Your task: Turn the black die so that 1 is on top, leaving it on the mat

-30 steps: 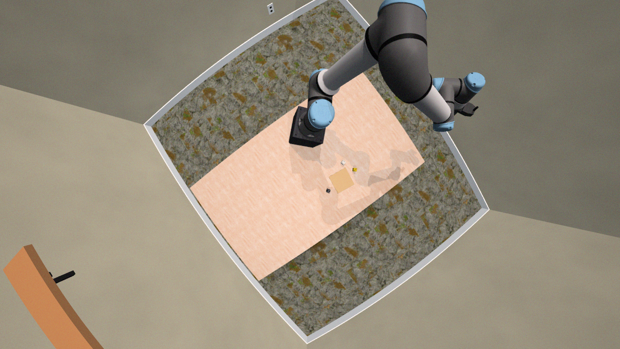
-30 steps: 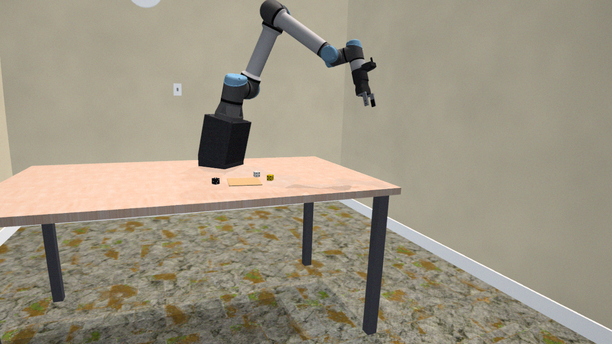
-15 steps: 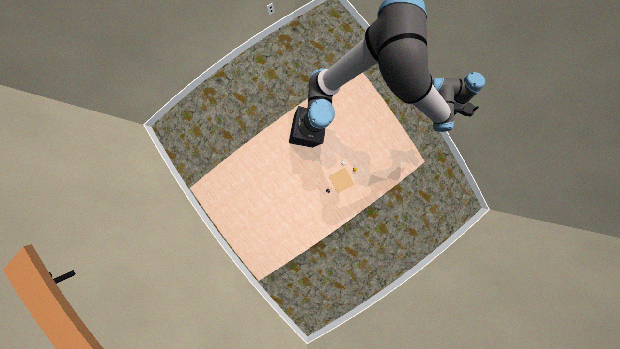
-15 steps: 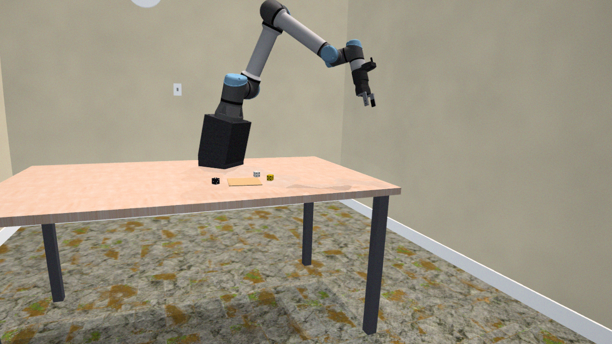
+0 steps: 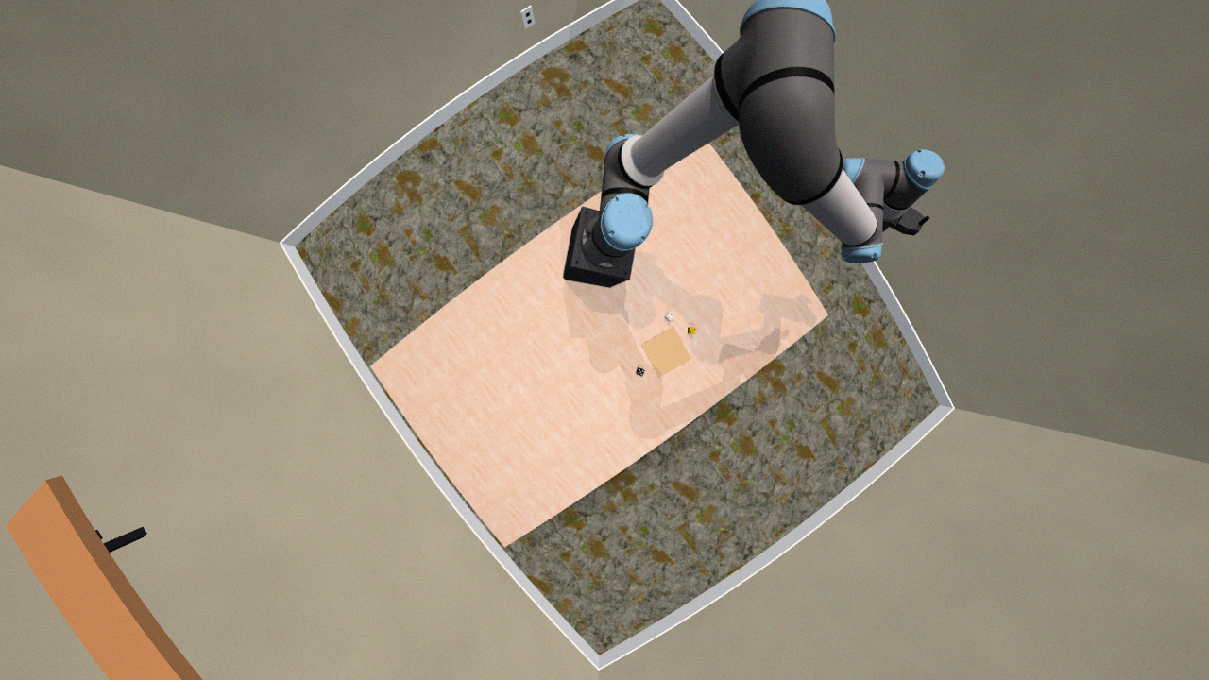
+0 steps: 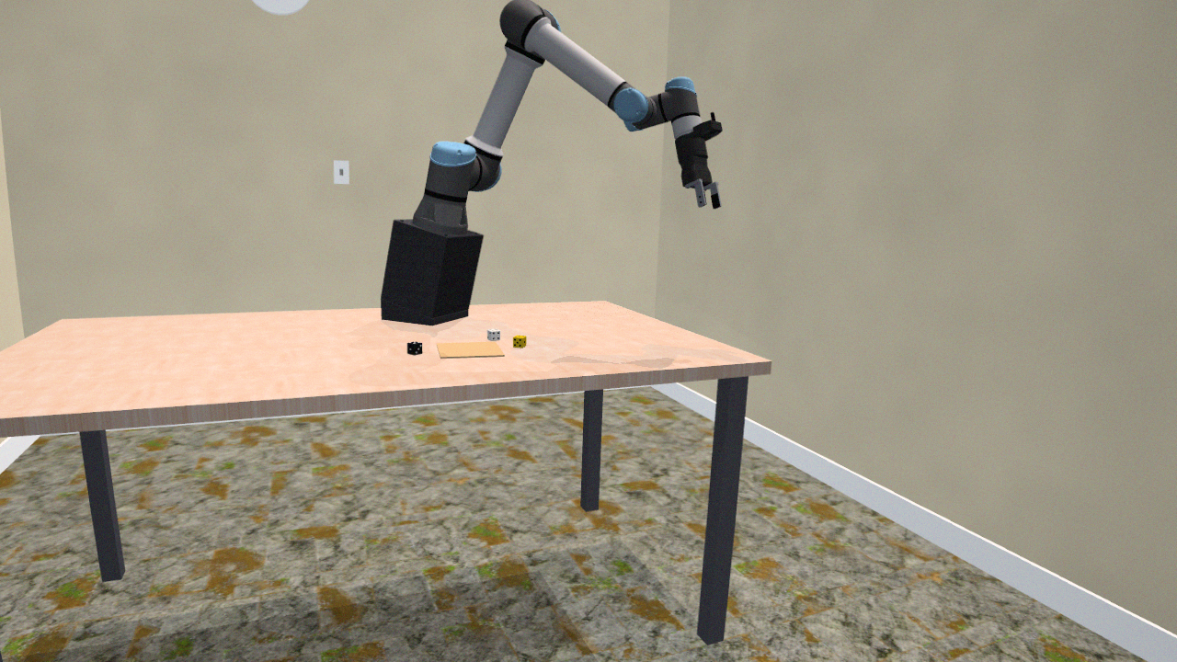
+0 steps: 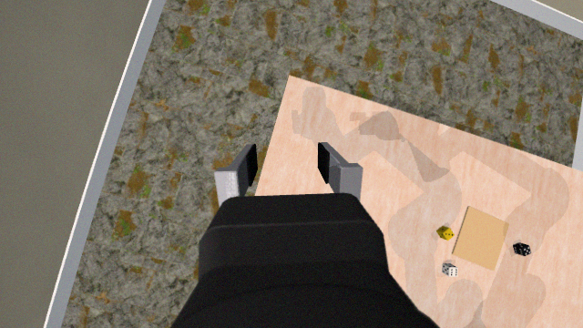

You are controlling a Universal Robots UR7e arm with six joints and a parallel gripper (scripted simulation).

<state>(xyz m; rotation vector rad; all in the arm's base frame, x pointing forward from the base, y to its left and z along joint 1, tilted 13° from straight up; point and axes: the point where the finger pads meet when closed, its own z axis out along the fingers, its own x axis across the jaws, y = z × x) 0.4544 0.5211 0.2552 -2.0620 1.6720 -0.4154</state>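
From the top view, a black die (image 5: pixel 639 372) (image 6: pixel 415 348) (image 7: pixel 522 249) sat on the pale wood table (image 5: pixel 507 405) (image 6: pixel 246 354) (image 7: pixel 301 105), off the tan mat (image 5: pixel 666 351) (image 6: pixel 470 350) (image 7: pixel 481 238) and near one side of it, while a yellow die (image 5: pixel 691 331) (image 6: pixel 519 341) (image 7: pixel 445 232) and a white die (image 5: pixel 669 316) (image 6: pixel 494 335) (image 7: pixel 450 270) rested beyond other edges; the gripper's fingers were hidden there

In the exterior view, the robot arm (image 5: pixel 790 118) (image 6: pixel 506 98) rose from a black pedestal (image 5: pixel 572 275) (image 6: pixel 411 271) and held its gripper (image 6: pixel 708 201) (image 7: pixel 287 156) high above the tabletop and well apart from all three dice, its two fingers pointing down with a gap between them

In the wrist view, the fingers stood wide open on either side of the dark gripper body, dark pads (image 7: pixel 323 163) facing each other, and they gripped nothing and touched nothing; the black die lay just beside the mat, across it from the yellow die, its pips too small to read with certainty
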